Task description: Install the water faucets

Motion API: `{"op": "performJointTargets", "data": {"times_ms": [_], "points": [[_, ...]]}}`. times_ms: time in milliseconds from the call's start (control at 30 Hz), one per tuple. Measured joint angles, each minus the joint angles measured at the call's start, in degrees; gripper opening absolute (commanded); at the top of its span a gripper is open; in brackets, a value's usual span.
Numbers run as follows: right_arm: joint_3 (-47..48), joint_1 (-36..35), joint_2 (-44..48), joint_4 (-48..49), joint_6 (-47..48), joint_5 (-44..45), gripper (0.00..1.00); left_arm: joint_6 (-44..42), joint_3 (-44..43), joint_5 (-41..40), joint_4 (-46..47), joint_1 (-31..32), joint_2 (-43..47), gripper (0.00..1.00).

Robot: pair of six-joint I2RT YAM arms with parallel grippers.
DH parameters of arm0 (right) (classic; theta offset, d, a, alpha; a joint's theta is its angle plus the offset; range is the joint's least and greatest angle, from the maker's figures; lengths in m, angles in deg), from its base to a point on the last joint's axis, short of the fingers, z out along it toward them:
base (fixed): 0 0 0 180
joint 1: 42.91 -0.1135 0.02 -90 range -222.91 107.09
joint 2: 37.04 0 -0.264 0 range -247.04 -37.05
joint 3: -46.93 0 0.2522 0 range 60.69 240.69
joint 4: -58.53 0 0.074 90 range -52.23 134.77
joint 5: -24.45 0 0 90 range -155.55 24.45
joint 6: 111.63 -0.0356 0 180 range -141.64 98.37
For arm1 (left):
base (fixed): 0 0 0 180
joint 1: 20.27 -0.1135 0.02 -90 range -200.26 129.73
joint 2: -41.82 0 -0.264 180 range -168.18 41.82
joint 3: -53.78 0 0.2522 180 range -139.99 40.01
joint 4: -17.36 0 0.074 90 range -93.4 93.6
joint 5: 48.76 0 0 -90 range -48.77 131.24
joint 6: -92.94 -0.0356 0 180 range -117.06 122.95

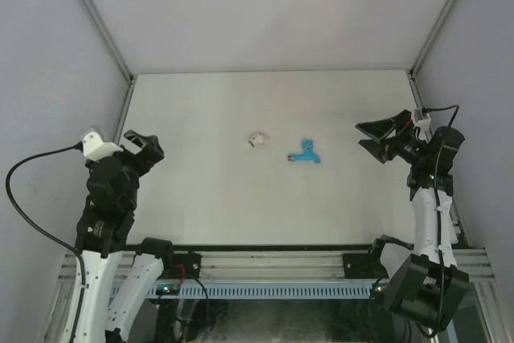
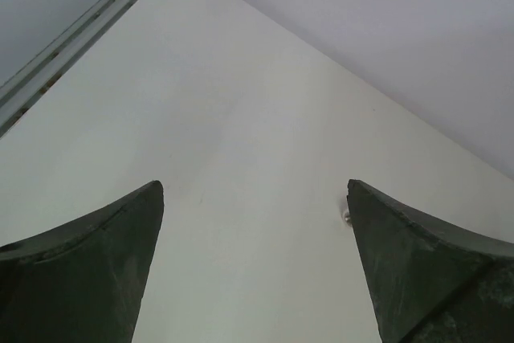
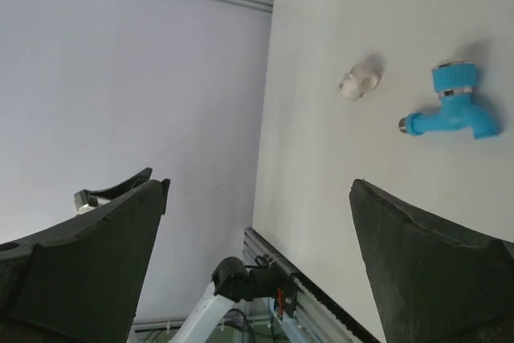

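"Well, where does the small bright blue plastic tap (image 1: 305, 153) lie?" asks the first.

"On its side on the white table (image 1: 201, 198), towards the middle," says the second. "It is near the small white-grey cylindrical pipe fitting (image 1: 257, 140) but not touching it. Nothing holds either one. The left gripper (image 1: 144, 144) hangs by the table's left edge, jaws spread wide with nothing between them. The right gripper (image 1: 361, 136) is likewise released at the right edge, pointing towards the tap."

"What could go wrong from here?"

"The tap looks short and uneven, with a spout, a body and a threaded end. A pinch on a rounded part could make it roll or squirt out of the jaws. The fitting looks light and round, so a finger brushing past could send it rolling across the table. If the tap is meant to screw into the fitting, threads that meet askew would probably jam. That is likelier if one of the two parts is loosely held."

"And what can't be made out?"

"Which way the fitting's opening faces. From above it is a pale lump, and the right wrist view adds little. The tap's handle is hard to pick out. The left wrist view shows mostly bare table, plus a tiny pale speck (image 2: 347, 217) at the edge of one finger (image 2: 418, 271), too small to name."
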Motion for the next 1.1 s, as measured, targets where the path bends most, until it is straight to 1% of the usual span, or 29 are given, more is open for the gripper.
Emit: {"op": "performJointTargets", "data": {"times_ms": [67,167,200,267,367,400,500,567,667,700,767,867,967,1100], "points": [[-1.3,1.3,-0.6,3.4,-3.4,-2.6,1.00,0.1,0.1,-0.4,0.3,0.0,-0.1,1.00],[-7.1,2.7,-4.2,16.1,-12.1,-6.1,1.00,1.4,0.1,-0.5,1.2,0.0,-0.7,1.00],[-9.1,2.8,-5.2,18.8,-14.3,-6.4,1.00,2.0,0.1,-0.5,1.5,0.0,-1.2,1.00],[-11.9,2.4,-5.7,20.0,-17.2,-6.8,1.00,2.6,0.4,1.4,3.0,0.0,-2.4,1.00],[-10.1,-1.5,-4.9,19.5,-17.0,-6.7,1.00,2.6,2.2,7.6,6.9,0.0,-4.9,1.00],[-8.7,-3.4,-4.7,18.5,-15.5,-6.6,1.00,2.6,3.7,10.5,9.2,0.0,-5.7,1.00],[-0.3,-12.0,-3.8,7.6,-4.4,-1.4,1.00,4.0,7.1,19.8,15.2,0.0,-10.4,1.00],[4.4,-18.0,-1.8,0.6,3.9,5.8,1.00,4.1,7.0,21.8,16.3,0.0,-14.8,0.99],[7.0,-25.4,3.8,-6.7,13.6,16.6,0.98,4.0,4.7,28.2,17.5,0.0,-25.1,0.95],[7.3,-26.7,5.2,-8.4,15.8,19.1,0.97,3.9,4.0,29.8,17.8,0.0,-27.8,0.93],[7.3,-27.8,6.7,-11.1,19.2,22.8,0.96,3.7,2.5,33.0,18.3,0.0,-33.6,0.93],[7.3,-29.0,6.4,-13.8,22.3,25.0,0.95,3.2,0.1,35.7,18.9,0.0,-40.9,0.94],[7.3,-30.5,4.0,-16.8,24.7,26.5,0.95,1.4,-4.0,36.2,18.4,0.9,-47.8,0.93],[7.3,-32.4,1.8,-20.3,26.6,29.0,0.95,-2.2,-13.3,34.5,15.4,4.2,-56.5,0.93]]}}
